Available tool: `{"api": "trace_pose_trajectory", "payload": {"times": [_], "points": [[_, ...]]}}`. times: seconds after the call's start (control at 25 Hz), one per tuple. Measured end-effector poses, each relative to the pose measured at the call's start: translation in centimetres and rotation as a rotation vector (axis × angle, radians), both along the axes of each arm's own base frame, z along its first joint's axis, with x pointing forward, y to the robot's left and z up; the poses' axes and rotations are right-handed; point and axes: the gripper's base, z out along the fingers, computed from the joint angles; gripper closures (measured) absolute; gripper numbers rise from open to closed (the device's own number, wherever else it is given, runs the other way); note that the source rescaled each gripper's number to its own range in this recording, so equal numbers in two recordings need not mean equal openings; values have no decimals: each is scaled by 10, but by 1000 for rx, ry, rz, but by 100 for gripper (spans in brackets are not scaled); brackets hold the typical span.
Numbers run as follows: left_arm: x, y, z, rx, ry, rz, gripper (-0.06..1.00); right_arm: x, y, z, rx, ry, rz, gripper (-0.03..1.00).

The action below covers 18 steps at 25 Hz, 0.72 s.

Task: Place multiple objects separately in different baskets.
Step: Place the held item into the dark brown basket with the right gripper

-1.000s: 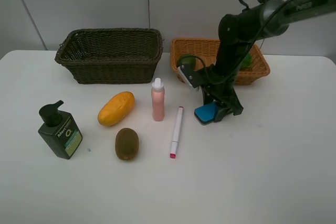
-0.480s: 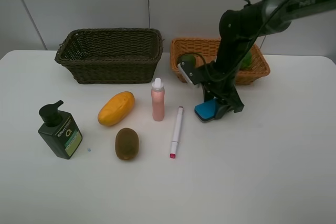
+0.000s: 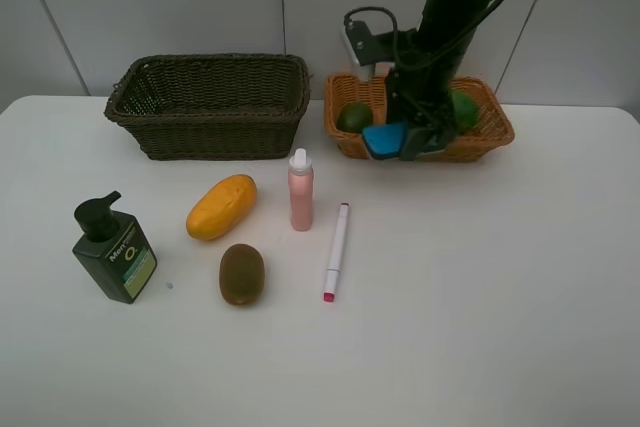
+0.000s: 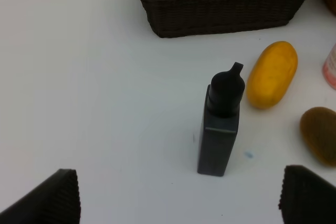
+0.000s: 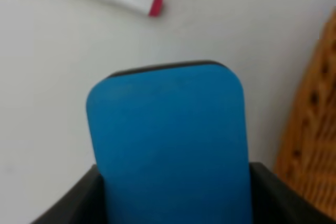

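A dark green pump bottle (image 3: 113,252) stands at the far left of the white table (image 3: 520,327), facing the left gripper (image 4: 178,203), which is spread wide and empty. Behind it sits the dark olive-brown wicker basket (image 3: 215,132). A yellow mango (image 3: 221,206), brown kiwi (image 3: 241,273), upright pink spray bottle (image 3: 300,192) and white marker (image 3: 336,250) wait in front. Further right, the right gripper (image 3: 400,142) is clenched on the blue eraser (image 3: 383,139), holding it at the front wall of the light orange-tan wicker basket (image 3: 485,132), where two green fruits (image 3: 354,116) lie. Released here, the eraser may clip the rim and tumble back onto the table, or land among the fruit, mixing the sorts.
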Motion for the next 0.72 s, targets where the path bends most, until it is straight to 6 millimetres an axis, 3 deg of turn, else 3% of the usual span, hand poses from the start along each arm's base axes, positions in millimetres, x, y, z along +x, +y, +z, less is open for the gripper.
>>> {"api": "trace_pose_trajectory", "payload": {"times": [0.2,0.36,0.56,0.72], "points": [[0,0,0,0,0,0,-6,7,14,50,186,-87,-95,42],[0,0,0,0,0,0,-6,13,24,76,324,-138,-170,42],[0,0,0,0,0,0,-6,24,38,93,562,-222,-295,42],[0,0,0,0,0,0,-6,33,60,96,736,-298,-359,42]]}}
